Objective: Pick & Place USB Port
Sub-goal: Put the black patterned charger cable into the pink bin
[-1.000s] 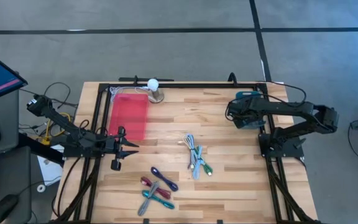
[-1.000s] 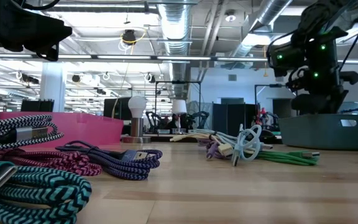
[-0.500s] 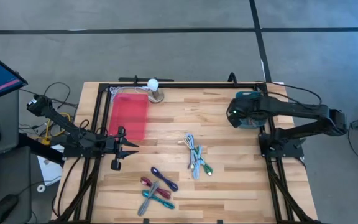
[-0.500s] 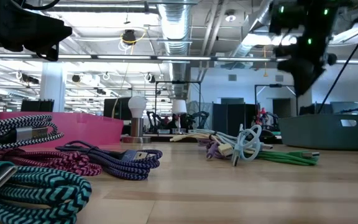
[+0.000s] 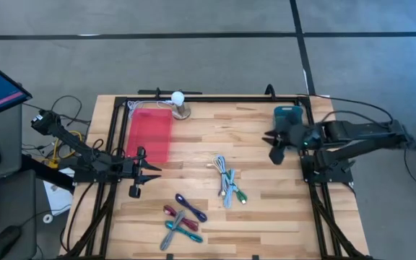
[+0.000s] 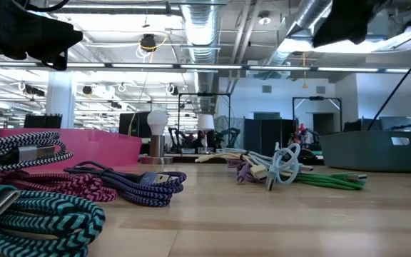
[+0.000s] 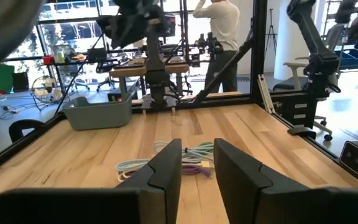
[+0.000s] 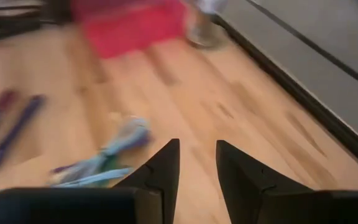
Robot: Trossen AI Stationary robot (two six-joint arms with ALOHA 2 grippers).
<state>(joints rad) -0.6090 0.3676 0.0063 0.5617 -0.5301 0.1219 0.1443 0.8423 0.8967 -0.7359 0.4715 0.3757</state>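
mid-table, pale blue, purple and green usb cables [image 5: 227, 182] in a tangle; both arms' jaws slightly parted, empty

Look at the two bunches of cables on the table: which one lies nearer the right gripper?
The pale bunch of light blue, green and lilac cables at the table's middle. It lies closer to the right gripper than the dark bunch of purple, magenta and teal cables near the front edge.

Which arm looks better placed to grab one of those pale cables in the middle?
Probably the right gripper: it hangs near the pale cable bundle, facing it. The left gripper waits at the left edge.
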